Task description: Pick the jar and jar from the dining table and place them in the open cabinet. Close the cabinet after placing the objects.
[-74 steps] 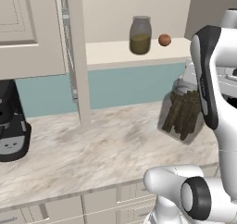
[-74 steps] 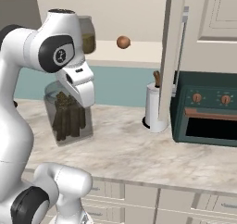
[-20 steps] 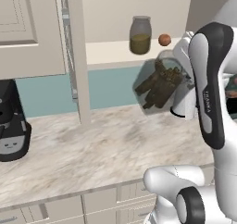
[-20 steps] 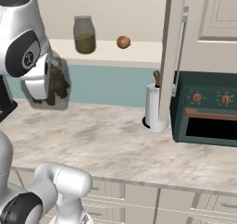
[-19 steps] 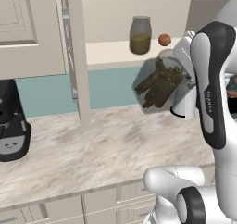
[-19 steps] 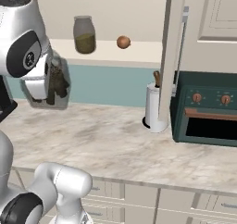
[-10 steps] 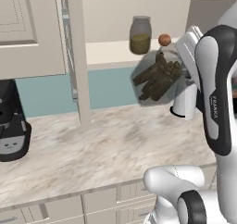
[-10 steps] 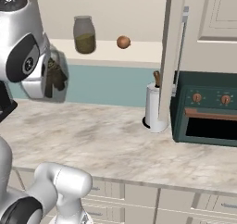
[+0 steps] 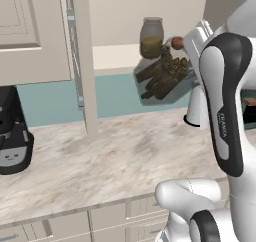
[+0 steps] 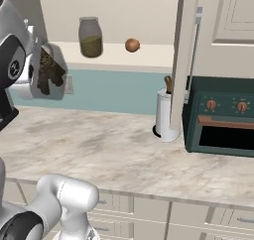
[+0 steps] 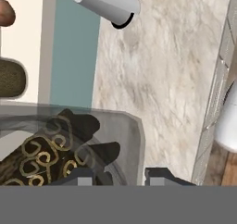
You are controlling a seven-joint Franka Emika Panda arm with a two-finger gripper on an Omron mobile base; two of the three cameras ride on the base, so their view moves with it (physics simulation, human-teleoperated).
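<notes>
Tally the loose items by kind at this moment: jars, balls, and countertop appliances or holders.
Glass jars: 2 (olive one on shelf, stick-filled one held tilted)
Orange-brown ball: 1
Coffee maker: 1
Toaster oven: 1
White canister: 1
Total: 6

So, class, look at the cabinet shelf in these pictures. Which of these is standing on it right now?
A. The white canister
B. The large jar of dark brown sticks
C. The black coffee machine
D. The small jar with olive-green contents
D. The small jar with olive-green contents stands on the cream shelf beside the orange-brown ball, while the large jar of sticks is held tilted in the air by the end effector.
</notes>
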